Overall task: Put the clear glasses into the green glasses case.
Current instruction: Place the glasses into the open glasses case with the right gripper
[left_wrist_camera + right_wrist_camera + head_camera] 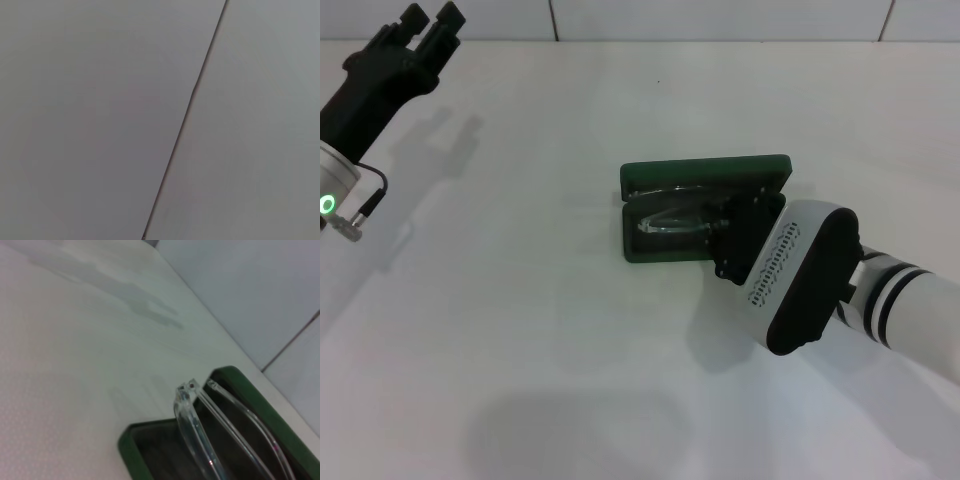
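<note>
holding clear glasses (672, 222) inside green glasses case (705, 173): right gripper (728, 232).

clear glasses (200, 435) over open green glasses case (250, 395)

I count one green glasses case (706, 175), one pair of clear glasses (672, 222) and two end effectors: left end effector (432, 22), right end effector (735, 237), over one tabletop (520, 350).

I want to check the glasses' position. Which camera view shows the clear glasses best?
The right wrist view: the clear glasses appear close, arms over the green case. The head view shows them small, partly hidden by the right tool. The left wrist view shows none.
</note>
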Controlling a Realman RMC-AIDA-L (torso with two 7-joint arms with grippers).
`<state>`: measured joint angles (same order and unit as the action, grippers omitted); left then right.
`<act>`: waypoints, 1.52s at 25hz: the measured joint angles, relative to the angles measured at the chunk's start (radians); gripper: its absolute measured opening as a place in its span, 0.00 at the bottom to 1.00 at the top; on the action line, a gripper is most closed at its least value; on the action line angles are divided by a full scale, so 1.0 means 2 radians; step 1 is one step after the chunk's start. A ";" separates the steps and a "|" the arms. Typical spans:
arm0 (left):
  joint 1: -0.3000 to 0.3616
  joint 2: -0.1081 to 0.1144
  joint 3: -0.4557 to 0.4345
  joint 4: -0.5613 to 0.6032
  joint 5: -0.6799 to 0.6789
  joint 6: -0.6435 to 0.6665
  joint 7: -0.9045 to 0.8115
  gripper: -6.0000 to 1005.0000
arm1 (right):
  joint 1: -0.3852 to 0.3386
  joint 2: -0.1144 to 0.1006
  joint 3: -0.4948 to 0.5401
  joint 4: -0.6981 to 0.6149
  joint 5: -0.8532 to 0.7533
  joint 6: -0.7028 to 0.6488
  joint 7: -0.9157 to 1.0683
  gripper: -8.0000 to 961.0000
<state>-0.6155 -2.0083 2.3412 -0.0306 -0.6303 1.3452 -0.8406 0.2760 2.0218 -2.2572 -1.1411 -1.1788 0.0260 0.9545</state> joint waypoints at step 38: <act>0.005 0.001 0.001 0.000 0.008 0.004 0.000 0.55 | -0.014 -0.006 -0.015 -0.025 0.024 0.030 -0.002 0.48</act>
<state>-0.6059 -2.0067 2.3423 -0.0306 -0.6151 1.3530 -0.8415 0.2484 2.0095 -2.2876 -1.1905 -1.1314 0.0859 0.9496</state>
